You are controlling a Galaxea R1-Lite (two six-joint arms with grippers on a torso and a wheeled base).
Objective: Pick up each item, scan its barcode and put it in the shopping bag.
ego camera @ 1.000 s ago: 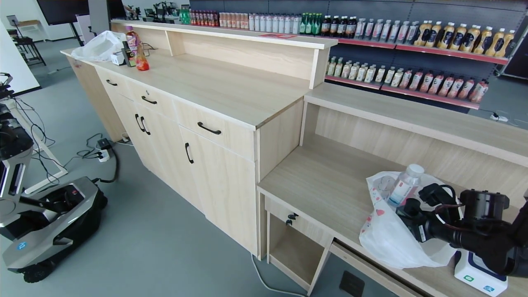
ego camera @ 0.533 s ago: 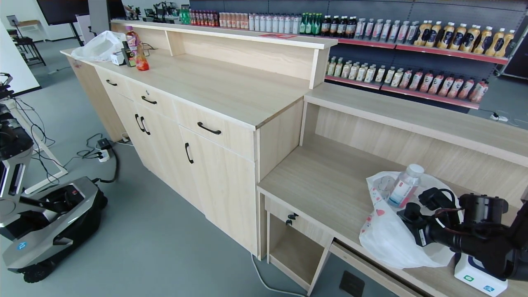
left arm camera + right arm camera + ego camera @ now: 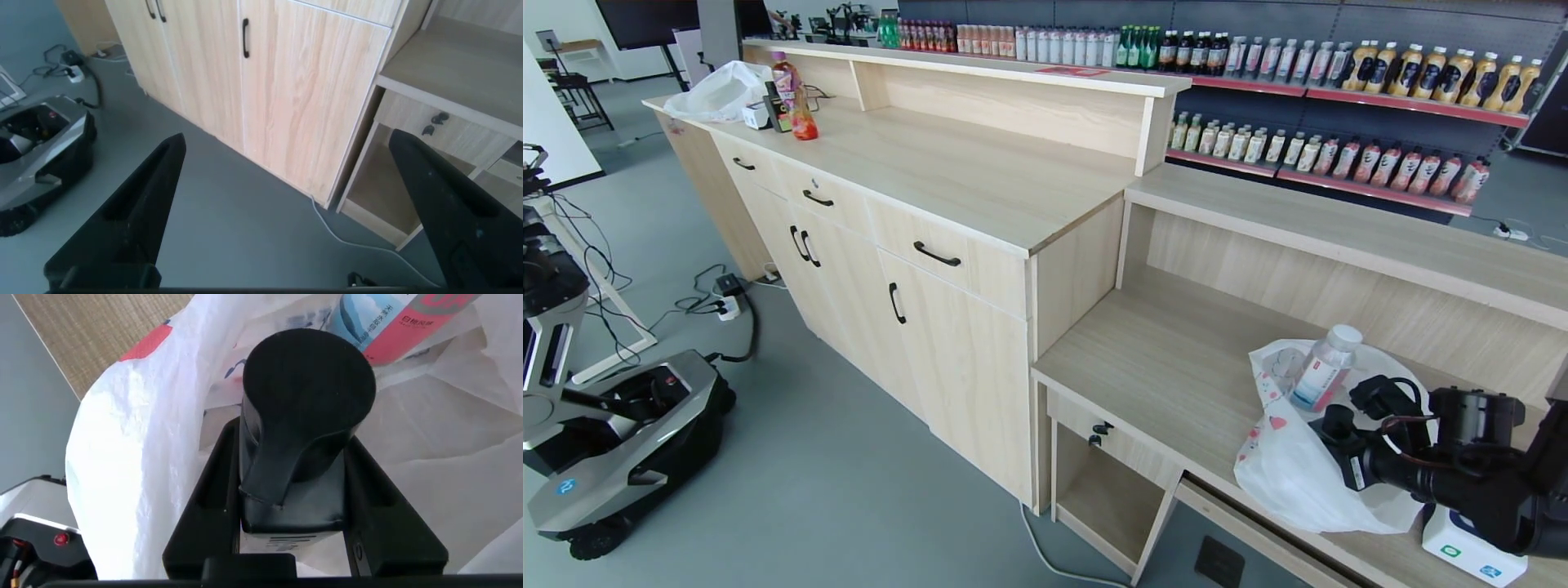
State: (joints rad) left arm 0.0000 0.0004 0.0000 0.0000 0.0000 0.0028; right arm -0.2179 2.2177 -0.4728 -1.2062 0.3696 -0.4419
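A white shopping bag [image 3: 1298, 482] lies open on the low desk [image 3: 1168, 359] at the right. A clear bottle [image 3: 1323, 369] with a white cap and a pale blue label leans inside it, the same bottle [image 3: 392, 327] showing past the bag [image 3: 139, 457]. My right gripper [image 3: 1342, 445] is shut on a black item [image 3: 306, 384] with a round top, just above the bag's mouth, beside the bottle. My left gripper [image 3: 282, 216] hangs open over the grey floor in front of the cabinet, with nothing between its fingers.
A white box [image 3: 1474, 549] with a green mark stands at the desk's near right edge. The tall counter [image 3: 947, 163] carries another white bag [image 3: 719, 90] and an orange drink bottle [image 3: 803, 114]. Drink shelves [image 3: 1339, 73] run behind. A robot base [image 3: 621, 441] and cables lie on the floor.
My right gripper has sunk a little with the black item, closer to the bag's mouth. The bag, the bottle and the left arm have stayed put.
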